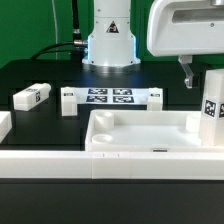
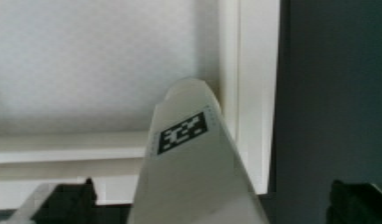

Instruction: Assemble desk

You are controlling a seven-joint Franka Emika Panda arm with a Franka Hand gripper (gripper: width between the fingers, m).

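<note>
One worry: the gripper (image 2: 214, 192) is spread wide, holding nothing, with the leg (image 2: 184, 135) between its fingers, probably standing in the desk top's corner on the exterior view's right; closing off-centre could knock it over.

Overall light: bright, even overhead light in the exterior view; the white desk top (image 1: 150, 128) stands out crisply against the black table (image 1: 40, 75).
Glare: the arm housing (image 1: 185, 25) above the fingers (image 1: 188, 72) is washed out almost to blank white; a cool bluish sheen sits on the robot base (image 1: 108, 45), far from the fingers.
Shadows: soft and short, with grey shade inside the desk top's rim.
Wrist view: dimmer, grey, low in contrast.
Focus: the leg (image 2: 184, 150) between the fingers (image 2: 63, 200) has soft edges and a coarse tag; the fingers are dark blurs.
Sharpness: both pictures are small and blocky; the marker board (image 1: 110, 97) shows patterns only.
</note>
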